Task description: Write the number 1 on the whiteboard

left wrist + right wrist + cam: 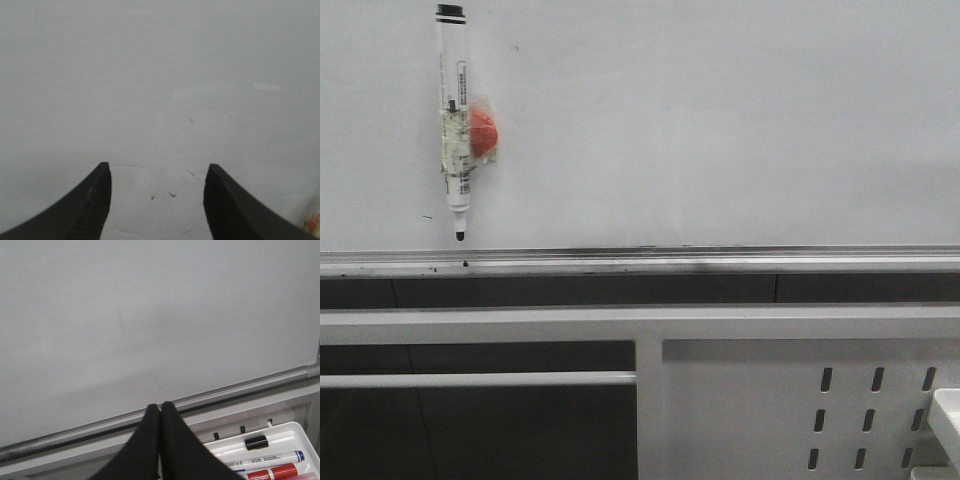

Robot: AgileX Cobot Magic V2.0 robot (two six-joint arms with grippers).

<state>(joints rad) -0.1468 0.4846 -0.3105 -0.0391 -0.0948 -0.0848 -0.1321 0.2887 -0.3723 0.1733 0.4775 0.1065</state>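
Whiteboard [720,120] bare, no stroke on it; black-tipped marker [454,120] w/ red-orange blob sticks upright on it, tip just above silver ledge [640,262]. L gripper [157,187] fingers spread apart, nothing between, facing board. R gripper [160,412] fingers pressed together, empty, above ledge; marker tray [265,452] just below ledge.

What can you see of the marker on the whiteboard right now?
The marker hangs nearly upright against the whiteboard, black cap end up, black tip down just above the silver ledge. Its white barrel carries printed labels and clear tape around the middle, with an orange-red piece taped to its right side. No gripper touches it.
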